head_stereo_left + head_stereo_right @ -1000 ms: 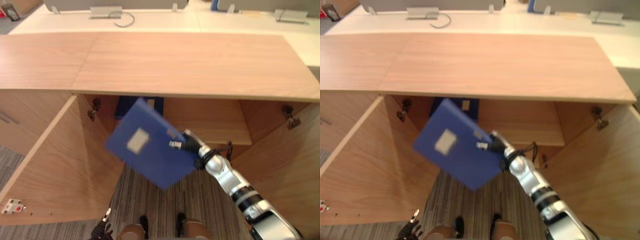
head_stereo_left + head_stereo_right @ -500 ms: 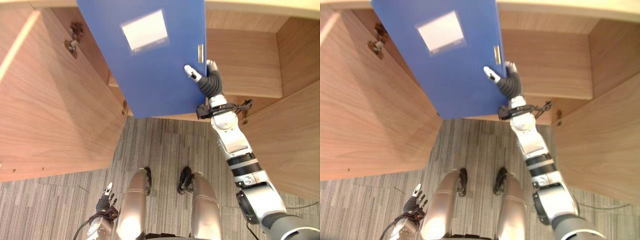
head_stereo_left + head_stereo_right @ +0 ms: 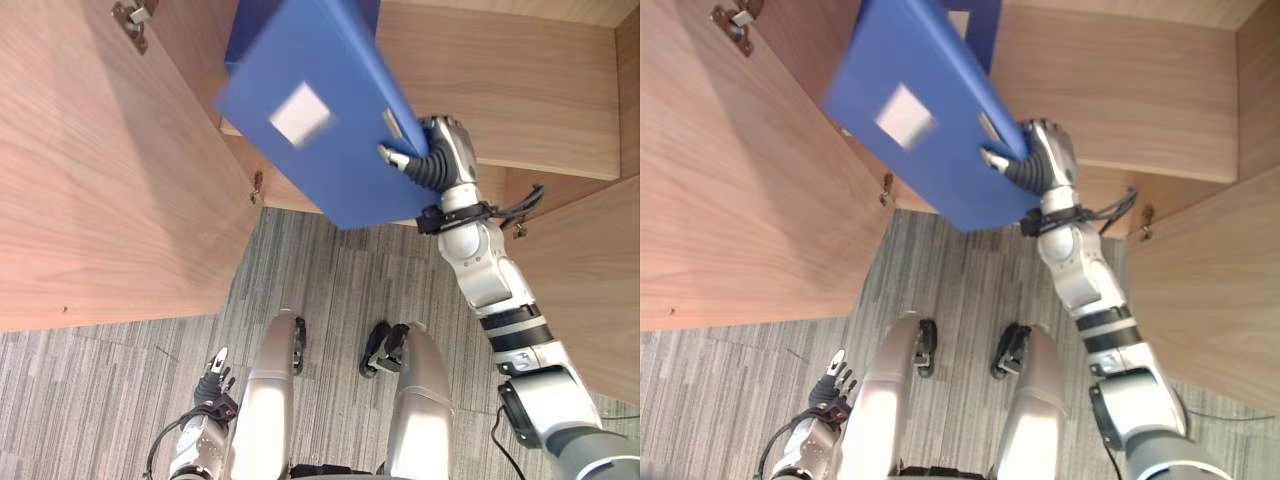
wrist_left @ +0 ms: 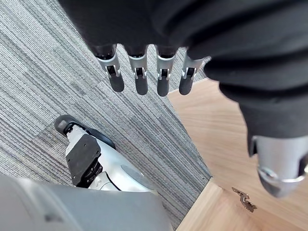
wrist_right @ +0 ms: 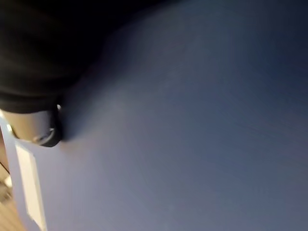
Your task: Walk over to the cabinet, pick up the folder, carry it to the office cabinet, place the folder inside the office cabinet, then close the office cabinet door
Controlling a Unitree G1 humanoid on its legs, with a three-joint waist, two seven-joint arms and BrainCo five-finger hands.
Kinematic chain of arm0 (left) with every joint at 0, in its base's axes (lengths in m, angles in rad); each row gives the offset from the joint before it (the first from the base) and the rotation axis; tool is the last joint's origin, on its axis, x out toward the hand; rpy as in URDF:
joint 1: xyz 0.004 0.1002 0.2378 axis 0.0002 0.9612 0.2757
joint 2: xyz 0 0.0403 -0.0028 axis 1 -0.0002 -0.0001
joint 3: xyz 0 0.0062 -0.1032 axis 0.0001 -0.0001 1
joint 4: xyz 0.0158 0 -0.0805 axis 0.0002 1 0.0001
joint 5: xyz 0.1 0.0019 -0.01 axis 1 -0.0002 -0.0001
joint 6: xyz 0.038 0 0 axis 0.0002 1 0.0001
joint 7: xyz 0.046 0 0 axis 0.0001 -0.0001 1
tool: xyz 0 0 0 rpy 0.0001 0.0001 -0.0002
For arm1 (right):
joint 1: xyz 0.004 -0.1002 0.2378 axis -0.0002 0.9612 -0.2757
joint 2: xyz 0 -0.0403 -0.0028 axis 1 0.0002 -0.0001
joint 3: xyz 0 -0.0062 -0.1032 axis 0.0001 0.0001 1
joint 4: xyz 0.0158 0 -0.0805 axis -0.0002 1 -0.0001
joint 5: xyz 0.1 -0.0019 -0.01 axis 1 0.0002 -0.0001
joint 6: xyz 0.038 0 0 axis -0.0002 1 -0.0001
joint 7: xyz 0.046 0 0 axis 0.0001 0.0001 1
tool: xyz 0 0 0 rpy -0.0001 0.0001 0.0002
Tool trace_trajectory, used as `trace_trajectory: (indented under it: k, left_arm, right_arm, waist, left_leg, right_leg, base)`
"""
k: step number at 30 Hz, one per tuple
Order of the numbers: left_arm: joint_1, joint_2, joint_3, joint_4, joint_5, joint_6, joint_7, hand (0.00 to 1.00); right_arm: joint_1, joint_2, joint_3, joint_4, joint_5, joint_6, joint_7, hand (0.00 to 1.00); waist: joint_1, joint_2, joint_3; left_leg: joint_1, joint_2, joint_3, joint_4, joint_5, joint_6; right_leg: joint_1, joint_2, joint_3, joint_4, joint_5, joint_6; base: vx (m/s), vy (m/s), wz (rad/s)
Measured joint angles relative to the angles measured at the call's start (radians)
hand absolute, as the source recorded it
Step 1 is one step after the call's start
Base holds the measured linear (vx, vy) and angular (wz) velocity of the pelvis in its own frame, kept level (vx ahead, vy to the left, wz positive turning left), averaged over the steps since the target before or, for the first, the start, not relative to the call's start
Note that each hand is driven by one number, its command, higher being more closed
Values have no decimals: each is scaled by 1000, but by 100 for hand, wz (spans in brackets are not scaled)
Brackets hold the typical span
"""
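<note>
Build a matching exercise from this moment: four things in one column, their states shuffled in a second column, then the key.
Column 1
1. folder
2. right robot hand
3. left robot hand
4. left cabinet door

Column 2
A. fingers straight, hanging low over the carpet
B. swung wide open
C. blue, held tilted in the air
D. curled round the folder's edge

Pairs: 1-C, 2-D, 3-A, 4-B

The right arm (image 3: 482, 278) is silver-grey with black bands; a dark ribbed cover wraps the right hand (image 3: 440, 152). On the left hand (image 4: 202, 33), silver fingers (image 4: 139, 72) end in dark tips.
</note>
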Motion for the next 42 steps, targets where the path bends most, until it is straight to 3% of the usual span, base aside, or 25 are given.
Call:
trace_trajectory:
  k: [5,7,8,11,13,14,19,21,23,25,29,33,36,42]
  left_arm:
    - [-3,4,-13,1,-25,0,-4,0]
    - [-4,4,-15,0,-28,-1,-4,0]
    - [-5,4,-17,0,-35,-1,-4,0]
    - [-9,5,-23,0,-63,-1,-2,0]
    - [-17,3,-24,1,-78,1,1,0]
    - [-19,3,-23,2,-79,1,2,0]
    - [-31,-18,7,7,-225,40,42,0]
    - [-33,-28,17,9,-273,47,73,0]
    - [-39,-37,28,11,-297,51,93,0]
    - [-41,-44,37,9,-311,51,112,0]
    - [-45,-45,43,0,-311,50,143,0]
    - [-60,-63,73,2,-310,50,184,0]
    - [-78,-74,89,0,-311,46,219,0]
    - [-108,-82,112,-6,-315,41,270,0]
  right_arm:
    - [0,-83,5,17,-43,8,0,100]
    - [-20,-89,-3,17,50,6,1,100]
    - [-46,-89,-19,17,202,4,1,100]
    - [-89,-82,-69,23,514,-5,-3,100]
    - [-150,-63,-125,77,807,-27,-7,100]
    - [-166,-57,-135,98,862,-27,-8,100]
    - [-254,4,-174,230,1536,-66,1,100]
    - [-287,27,-175,243,1722,-101,-16,100]
    - [-334,50,-217,277,1823,-131,-27,100]
    - [-392,69,-271,310,1938,-195,-58,100]
    - [-513,87,-375,379,2037,-307,-115,100]
    - [-609,90,-409,438,2116,-361,-164,100]
    - [-683,101,-408,468,2148,-377,-209,100]
    - [-765,99,-400,529,2177,-363,-288,100]
  waist:
    - [-1,0,1]
    - [0,0,1]
    - [0,0,1]
    - [1,0,1]
    - [1,0,2]
    - [1,0,2]
    - [3,0,2]
    - [1,1,5]
    - [1,2,12]
    - [2,3,12]
    - [2,4,13]
    - [1,12,16]
    - [5,27,22]
    - [15,33,25]
  left_leg:
    - [-4,-13,3,6,-4,6]
    - [-16,-13,3,7,-5,6]
    - [-35,-12,3,14,-5,6]
    - [-65,-12,2,32,-5,6]
    - [-77,-12,1,42,-5,6]
    - [-78,-12,1,43,-5,6]
    - [-95,-4,2,51,-5,6]
    - [-106,0,4,54,-5,6]
    - [-106,2,3,56,-5,6]
    - [-113,3,2,56,-5,6]
    - [-151,6,1,65,-5,5]
    - [-187,6,-2,82,-5,5]
    - [-213,6,-6,95,-5,4]
    - [-282,1,-17,119,0,-2]
  right_leg:
    - [-2,-20,0,17,-15,1]
    - [-14,-20,0,19,-16,1]
    - [-34,-20,1,26,-16,0]
    - [-63,-25,2,47,-17,-7]
    - [-74,-26,3,57,-19,-10]
    - [-75,-26,3,57,-20,-8]
    - [-94,-18,5,59,-21,-6]
    - [-106,-14,7,61,-20,-8]
    - [-107,-11,7,62,-17,-13]
    - [-115,-10,7,62,-15,-17]
    - [-151,-8,7,65,-9,-22]
    - [-185,-8,8,79,-8,-22]
    - [-208,-7,9,90,-8,-22]
    - [-272,-14,6,116,-11,-18]
  base:
    - [52,12,10]
    - [34,-2,2]
    - [32,-3,2]
    - [26,-8,5]
    - [8,-7,2]
    - [0,0,0]
    - [4,-17,-4]
    - [16,-20,-4]
    - [11,-12,-2]
    - [0,0,0]
    - [9,0,0]
    - [17,0,0]
    - [0,0,0]
    - [5,-11,4]
